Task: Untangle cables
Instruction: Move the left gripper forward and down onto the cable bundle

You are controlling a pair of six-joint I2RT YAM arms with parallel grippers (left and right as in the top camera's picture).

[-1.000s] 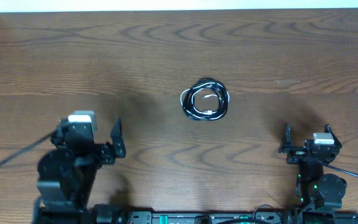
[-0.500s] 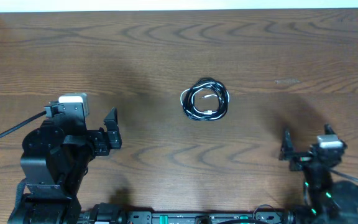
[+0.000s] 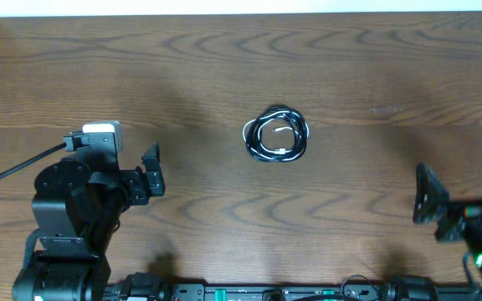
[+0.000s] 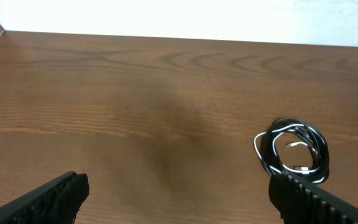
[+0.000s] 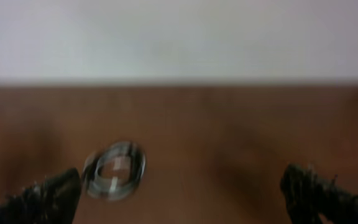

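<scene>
The cables [image 3: 276, 134] lie coiled in one bundle in the middle of the bench [image 3: 224, 67], well apart from both arms. The left gripper [image 3: 151, 170] and right gripper [image 3: 460, 191] gape wide, holding nothing; the blurred right wrist view seems to agree.

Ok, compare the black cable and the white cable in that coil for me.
The black cable makes several loops and most of the ring's bulk; the white cable is a thin strand. The black cable keeps to the ring; the white cable's end lies loose inside it. Both are wound into one coil.
</scene>
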